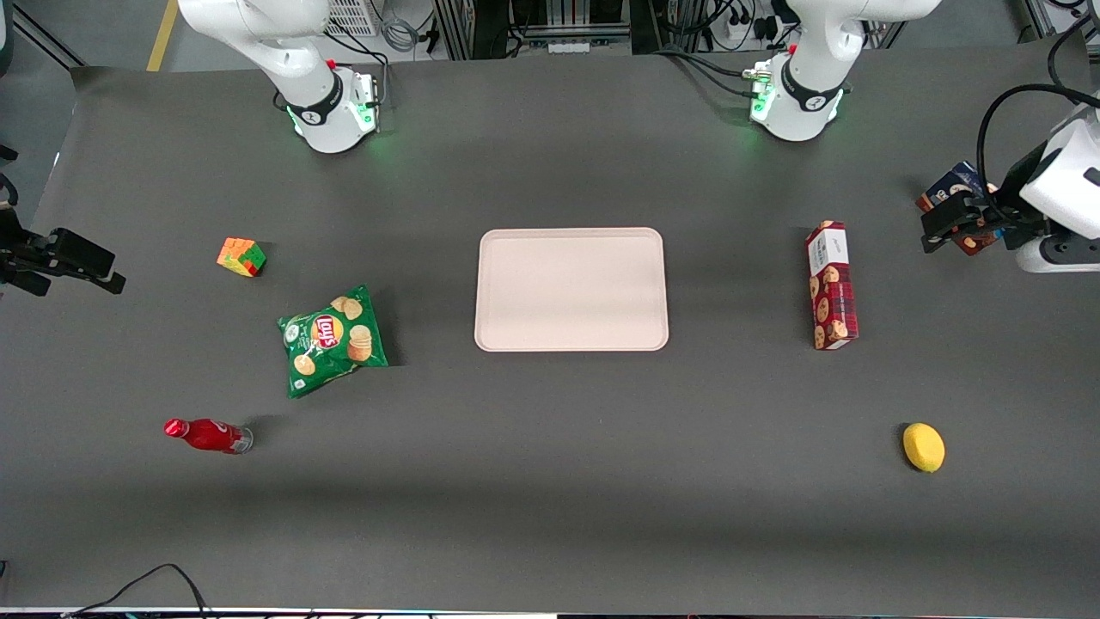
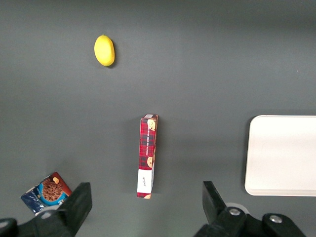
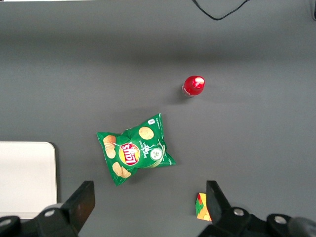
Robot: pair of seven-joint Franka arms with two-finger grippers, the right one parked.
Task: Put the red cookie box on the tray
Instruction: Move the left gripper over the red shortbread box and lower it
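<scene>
Hovering wide-jawed at the front view's right edge, the gripper (image 1: 945,225) held nothing.
The red cookie box (image 1: 830,284) lay right of centre, apart from the tray (image 1: 571,289); grabbing the blue package (image 1: 952,185) beneath was the risk.

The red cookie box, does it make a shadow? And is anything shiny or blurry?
Front view: the red cookie box casts a soft shadow on the table, everything sharp. Left wrist view: the open pincer hovers above the box; the tray looks washed-out white.
</scene>
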